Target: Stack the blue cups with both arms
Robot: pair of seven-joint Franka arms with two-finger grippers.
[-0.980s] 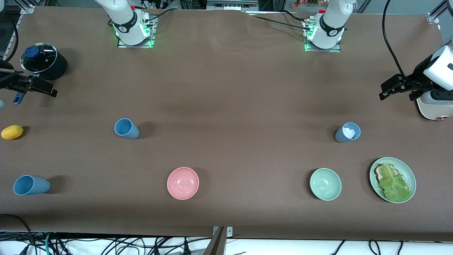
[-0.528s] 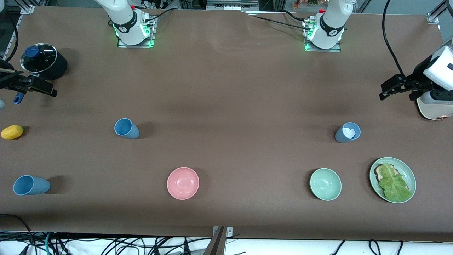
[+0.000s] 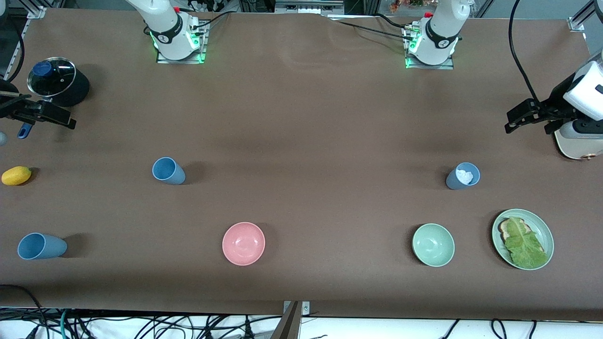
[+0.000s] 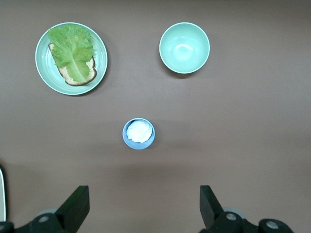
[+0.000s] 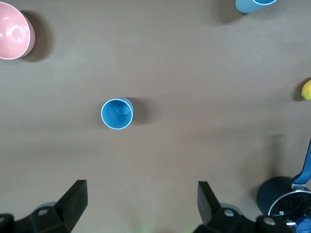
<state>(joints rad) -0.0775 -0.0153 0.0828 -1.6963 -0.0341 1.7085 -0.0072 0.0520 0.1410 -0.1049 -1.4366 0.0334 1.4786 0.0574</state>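
Note:
Three blue cups stand upright and apart on the brown table. One blue cup [image 3: 168,170] [image 5: 117,114] is empty and sits toward the right arm's end. A second empty cup [image 3: 41,246] [image 5: 255,5] stands nearer the front camera, close to that end's edge. The third cup [image 3: 462,176] [image 4: 138,133], toward the left arm's end, has something white inside. My left gripper [image 3: 516,118] [image 4: 144,194] hangs open and empty over the table's left-arm end. My right gripper [image 3: 66,120] [image 5: 142,190] hangs open and empty beside the pot.
A pink bowl [image 3: 243,243], a green bowl [image 3: 433,245] and a green plate [image 3: 546,235] with lettuce on bread line the near side. A lidded black pot [image 3: 59,84] and a lemon [image 3: 16,175] sit at the right arm's end. A cream appliance [image 3: 577,143] stands under the left arm.

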